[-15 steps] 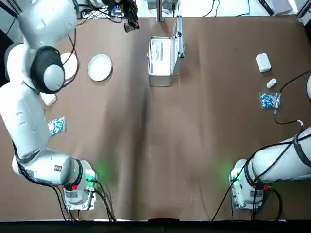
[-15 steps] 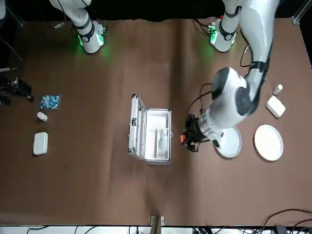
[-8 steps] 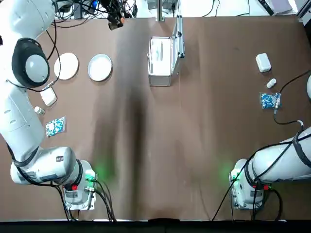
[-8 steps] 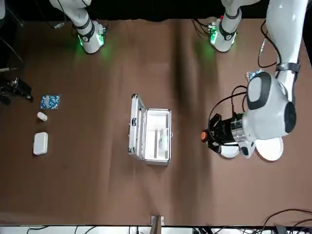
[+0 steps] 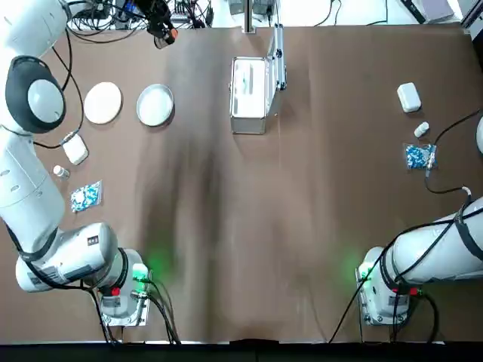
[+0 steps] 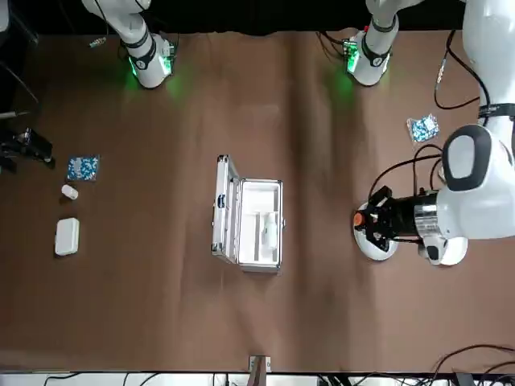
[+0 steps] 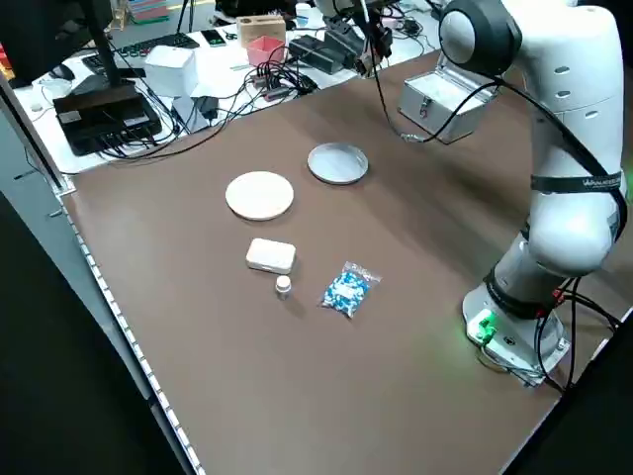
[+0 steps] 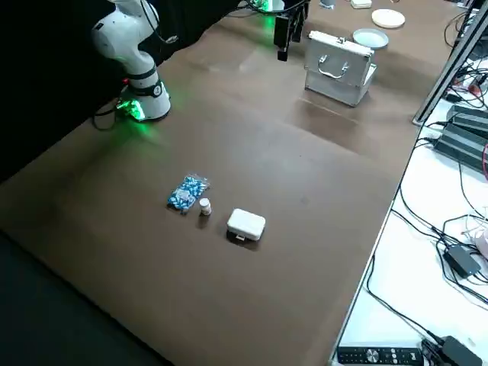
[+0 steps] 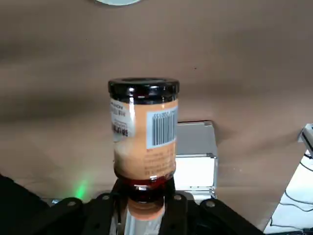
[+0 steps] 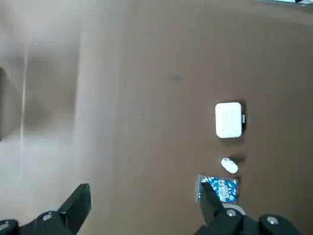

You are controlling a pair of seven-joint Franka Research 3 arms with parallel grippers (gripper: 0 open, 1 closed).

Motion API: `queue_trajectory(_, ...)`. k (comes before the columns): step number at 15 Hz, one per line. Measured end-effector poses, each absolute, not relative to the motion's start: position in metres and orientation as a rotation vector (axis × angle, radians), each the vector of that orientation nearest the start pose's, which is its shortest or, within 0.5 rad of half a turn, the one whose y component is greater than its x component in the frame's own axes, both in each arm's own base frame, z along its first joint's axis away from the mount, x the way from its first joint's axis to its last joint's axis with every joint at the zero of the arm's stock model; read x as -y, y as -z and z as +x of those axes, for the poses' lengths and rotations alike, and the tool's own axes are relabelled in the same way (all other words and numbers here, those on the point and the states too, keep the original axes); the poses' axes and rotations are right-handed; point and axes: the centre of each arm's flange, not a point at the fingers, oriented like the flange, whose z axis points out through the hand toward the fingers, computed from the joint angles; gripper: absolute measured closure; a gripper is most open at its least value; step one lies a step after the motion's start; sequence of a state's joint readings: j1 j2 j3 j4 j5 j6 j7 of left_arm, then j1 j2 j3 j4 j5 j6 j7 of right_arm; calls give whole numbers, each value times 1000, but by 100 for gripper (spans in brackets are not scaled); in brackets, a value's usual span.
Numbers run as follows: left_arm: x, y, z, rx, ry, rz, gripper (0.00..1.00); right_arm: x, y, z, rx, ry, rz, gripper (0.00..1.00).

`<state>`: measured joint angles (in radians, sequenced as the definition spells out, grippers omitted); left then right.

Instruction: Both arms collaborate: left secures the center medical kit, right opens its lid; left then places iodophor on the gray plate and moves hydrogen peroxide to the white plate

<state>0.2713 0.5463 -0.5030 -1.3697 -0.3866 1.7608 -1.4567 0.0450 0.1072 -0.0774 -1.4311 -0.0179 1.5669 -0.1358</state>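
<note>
Left tool carried iodophor from kit to gray plate.

Robotics lab: brown table, cluttered cables, keyboard.

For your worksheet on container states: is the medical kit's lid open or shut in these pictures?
Open. The medical kit has its lid standing upright along one side, and its pale inside shows in the front and top views.
</note>
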Motion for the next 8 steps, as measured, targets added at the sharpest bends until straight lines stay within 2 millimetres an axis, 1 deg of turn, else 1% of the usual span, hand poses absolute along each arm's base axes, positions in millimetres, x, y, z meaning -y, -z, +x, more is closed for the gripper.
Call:
queue_trajectory(2, 104, -438, 682, 2131, -939, -2600, 67, 13, -628, 588, 177, 40, -3164, 1)
queue_trajectory(4, 87, -433, 680, 2088, -965, -2625, 67, 12, -628, 588, 178, 46, -3164, 1)
queue_trajectory(6, 73, -426, 681, 2073, -1022, -2649, 67, 12, -629, 589, 176, 52, -3165, 1)
queue_trajectory(8, 58, -414, 684, 2083, -1062, -2648, 67, 12, -629, 589, 177, 52, -3164, 1)
